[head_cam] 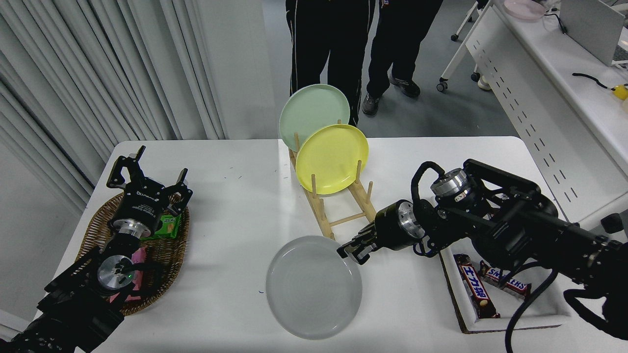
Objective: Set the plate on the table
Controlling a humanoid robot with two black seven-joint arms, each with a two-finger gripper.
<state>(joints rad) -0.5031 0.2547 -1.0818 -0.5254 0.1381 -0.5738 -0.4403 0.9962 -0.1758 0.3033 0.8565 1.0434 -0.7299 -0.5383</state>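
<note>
Grey plate and the white table

The plate (314, 287), round, glossy and light grey, with faint concentric rings and a shallow raised rim, is seen face up near the front edge of the table (235, 206), roughly midway across its width. Whether it is resting on the surface or held above it, and whether its far right rim is fully down, cannot be told. The table is a large white top with rounded corners and a smooth matte finish, and a thin shadow is cast on it along the plate's near edge.
</note>
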